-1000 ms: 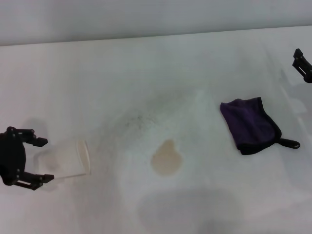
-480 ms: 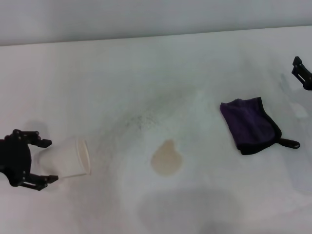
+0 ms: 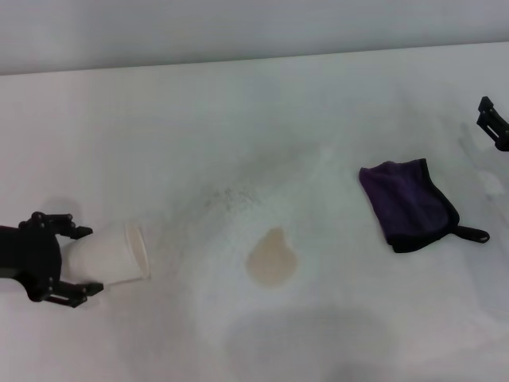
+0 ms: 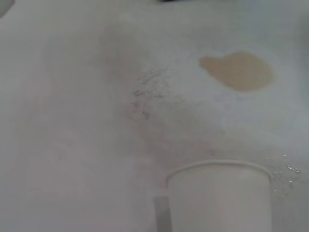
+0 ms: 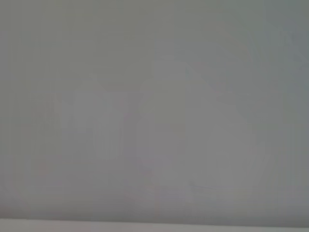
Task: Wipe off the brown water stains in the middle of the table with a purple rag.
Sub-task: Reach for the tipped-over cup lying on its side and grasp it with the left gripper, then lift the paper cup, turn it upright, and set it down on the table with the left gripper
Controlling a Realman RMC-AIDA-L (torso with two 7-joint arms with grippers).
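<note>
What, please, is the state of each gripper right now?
Left gripper: open, fingers either side of the white paper cup lying on its side.
Right gripper: at the table's far right edge, holding nothing visible.

1. No text, label, brand, number or sign can be read anywhere in the three views.
2. The purple rag [image 3: 409, 206] bears no legible tag.
3. The white cup [image 3: 118, 255] is plain, and the worktop [image 3: 238, 127] carries a tan stain and dark scuff marks.
</note>
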